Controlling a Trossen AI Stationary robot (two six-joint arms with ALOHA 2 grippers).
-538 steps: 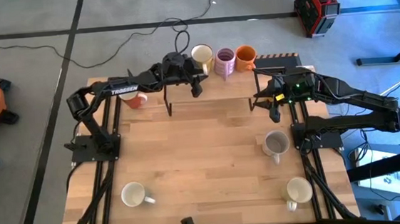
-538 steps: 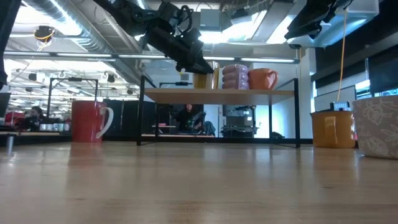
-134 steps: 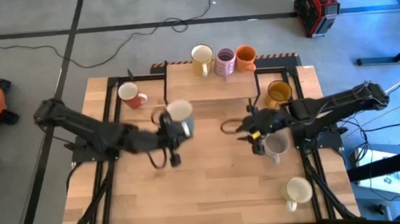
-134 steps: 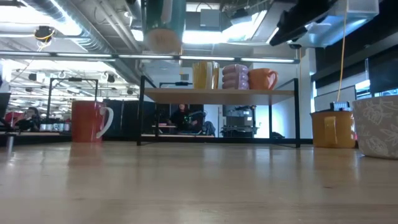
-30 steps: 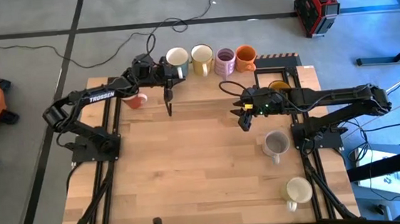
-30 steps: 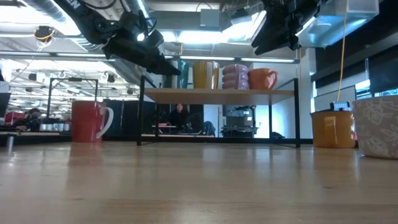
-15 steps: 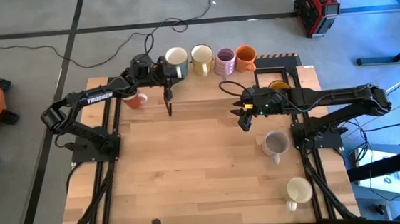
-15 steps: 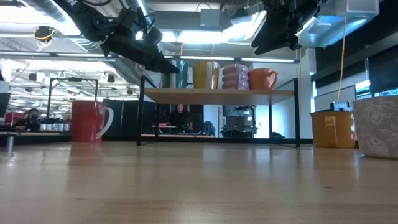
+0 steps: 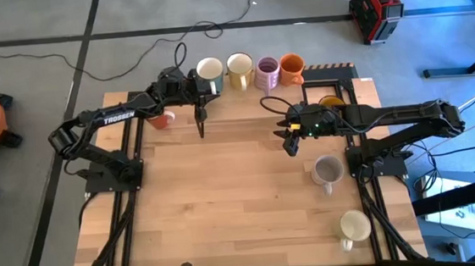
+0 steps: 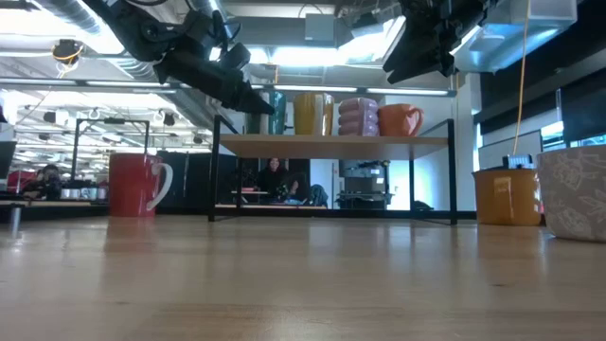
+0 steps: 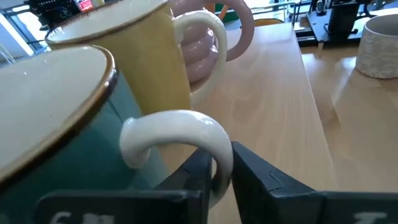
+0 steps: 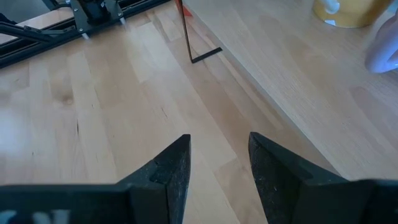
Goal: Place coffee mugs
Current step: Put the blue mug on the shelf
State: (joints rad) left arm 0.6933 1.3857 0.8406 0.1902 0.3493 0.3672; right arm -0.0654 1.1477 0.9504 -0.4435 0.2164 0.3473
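A teal mug [image 9: 209, 68] with a white inside and white handle stands upright on the wooden shelf [image 9: 252, 99] at the table's far edge. It is first in a row with a yellow mug [image 9: 240, 65], a purple mug [image 9: 267, 71] and an orange mug [image 9: 292, 65]. My left gripper [image 9: 197, 84] is shut on the teal mug's handle. My right gripper [image 9: 289, 142] hangs open over the table near the shelf's right leg, with nothing between its fingers [image 12: 168, 168]. My left gripper pinches the lower part of the teal mug's white handle [image 11: 219, 163] between its two fingers. The fingers reach in nearly level, slanting slightly down, from the table's left side. The mug [image 11: 62, 124] stands upright on the shelf beside the yellow mug [image 11: 137, 56].
A red mug [image 9: 163, 120] stands on the table left of the shelf, partly under my left arm. A mustard mug [image 9: 331, 103] stands right of the shelf. A grey mug [image 9: 328, 170] and a cream mug [image 9: 354, 224] stand near the table's right edge.
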